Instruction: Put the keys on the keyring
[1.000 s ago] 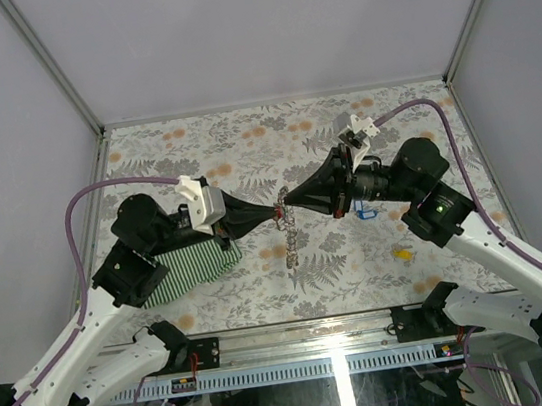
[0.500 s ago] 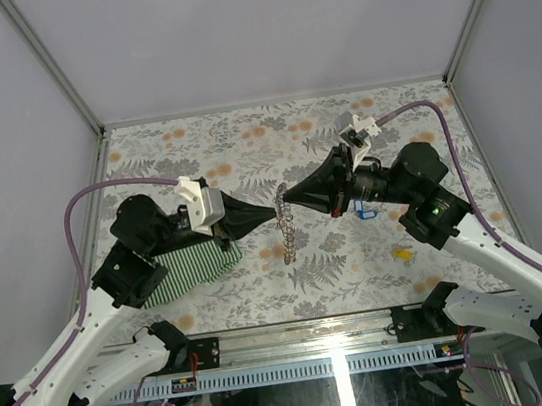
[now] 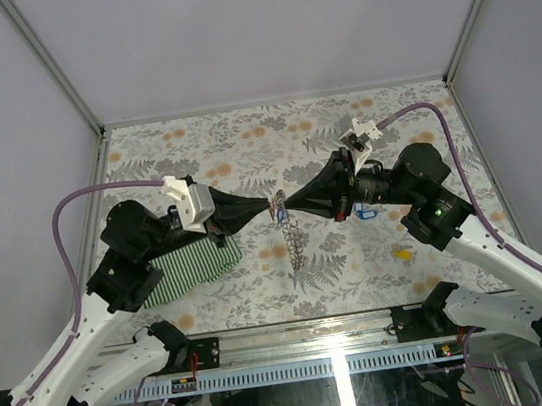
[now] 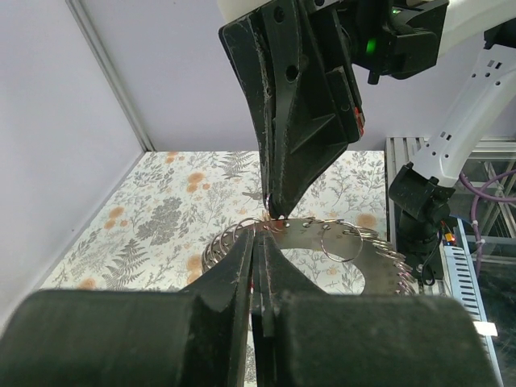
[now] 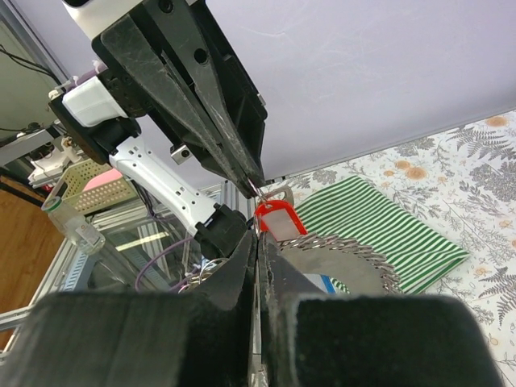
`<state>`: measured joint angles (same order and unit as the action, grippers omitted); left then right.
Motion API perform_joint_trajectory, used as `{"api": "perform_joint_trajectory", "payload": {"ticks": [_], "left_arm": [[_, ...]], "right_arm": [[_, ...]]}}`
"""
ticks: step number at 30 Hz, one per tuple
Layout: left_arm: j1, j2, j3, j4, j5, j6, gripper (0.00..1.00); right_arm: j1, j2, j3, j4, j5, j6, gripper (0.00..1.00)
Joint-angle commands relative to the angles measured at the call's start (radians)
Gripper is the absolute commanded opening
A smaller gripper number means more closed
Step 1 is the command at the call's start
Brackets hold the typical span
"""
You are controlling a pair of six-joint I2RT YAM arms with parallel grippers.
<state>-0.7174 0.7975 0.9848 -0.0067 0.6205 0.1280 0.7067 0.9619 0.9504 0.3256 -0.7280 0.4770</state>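
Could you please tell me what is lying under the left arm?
A green striped cloth lies on the table under the left arm. Its right and near parts show; the arm covers the rest, so anything else beneath is hidden.

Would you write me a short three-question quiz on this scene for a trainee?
1. True or false: the left gripper and right gripper are both shut at the keyring.
2. Which key hangs by their tips: A blue, B red, C yellow?
3. What lies under the left arm?
Key: 1 true; 2 B; 3 the striped cloth.
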Motion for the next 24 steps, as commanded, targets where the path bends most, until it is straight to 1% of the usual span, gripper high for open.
{"api": "perform_joint_trajectory", "payload": {"ticks": [1, 10, 24], "left_arm": [[0.000, 0.011, 0.011, 0.062, -0.002, -0.011, 0.00], [0.000, 0.034, 0.018, 0.062, 0.025, -0.012, 0.00], [-0.001, 0.043, 0.024, 0.060, 0.074, -0.013, 0.00]], "right_arm": [[-0.004, 0.005, 0.047, 0.065, -0.042, -0.004, 0.00], [-0.004, 0.009, 0.042, 0.087, -0.055, 0.010, 0.00], [-0.004, 0.009, 0.044, 0.060, 0.008, 0.006, 0.00]]}}
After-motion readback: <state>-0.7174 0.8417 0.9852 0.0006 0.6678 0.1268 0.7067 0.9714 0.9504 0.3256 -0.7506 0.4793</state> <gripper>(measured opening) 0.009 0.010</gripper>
